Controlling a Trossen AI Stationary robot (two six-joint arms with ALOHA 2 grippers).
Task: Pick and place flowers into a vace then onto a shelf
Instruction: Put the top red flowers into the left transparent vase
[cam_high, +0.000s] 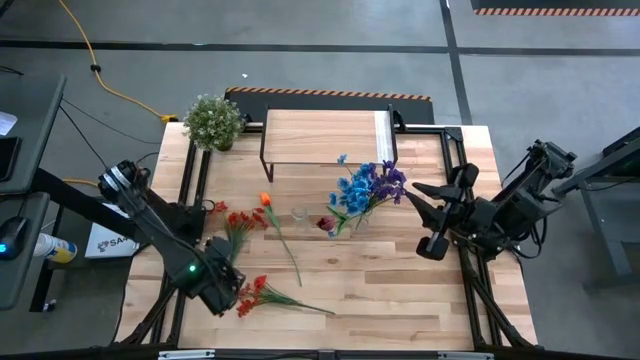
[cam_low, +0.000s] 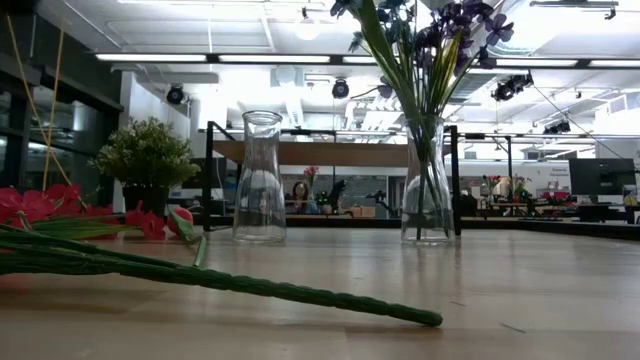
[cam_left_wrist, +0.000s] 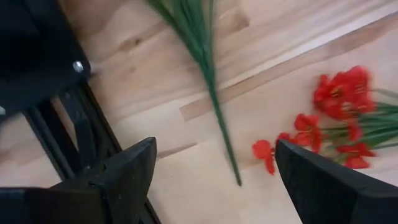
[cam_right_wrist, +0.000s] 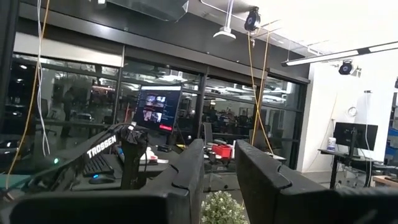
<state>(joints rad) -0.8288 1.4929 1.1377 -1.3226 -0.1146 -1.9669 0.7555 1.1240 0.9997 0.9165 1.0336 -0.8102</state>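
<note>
Blue and purple flowers (cam_high: 366, 186) stand in a glass vase (cam_low: 428, 185) in front of the shelf (cam_high: 325, 138). An empty glass vase (cam_low: 260, 178) stands beside it. Loose stems lie flat on the table: a red bunch (cam_high: 236, 224), an orange bloom with a long stalk (cam_high: 266, 200) and a red-orange bunch (cam_high: 254, 293). My left gripper (cam_left_wrist: 214, 180) is open, hovering near the table's near-left corner, over a stalk end (cam_left_wrist: 231, 165) beside the red-orange blooms (cam_left_wrist: 339, 99). My right gripper (cam_right_wrist: 219, 165) is held level at the table's right side, pointing left, slightly open and empty.
A bushy potted plant (cam_high: 213, 120) stands at the far-left corner beside the shelf. Black frame rails (cam_high: 190, 175) run along the table's left and right edges. Bare plank tabletop (cam_high: 390, 290) lies on the near right side. A long green stalk (cam_low: 250, 285) crosses the low view's foreground.
</note>
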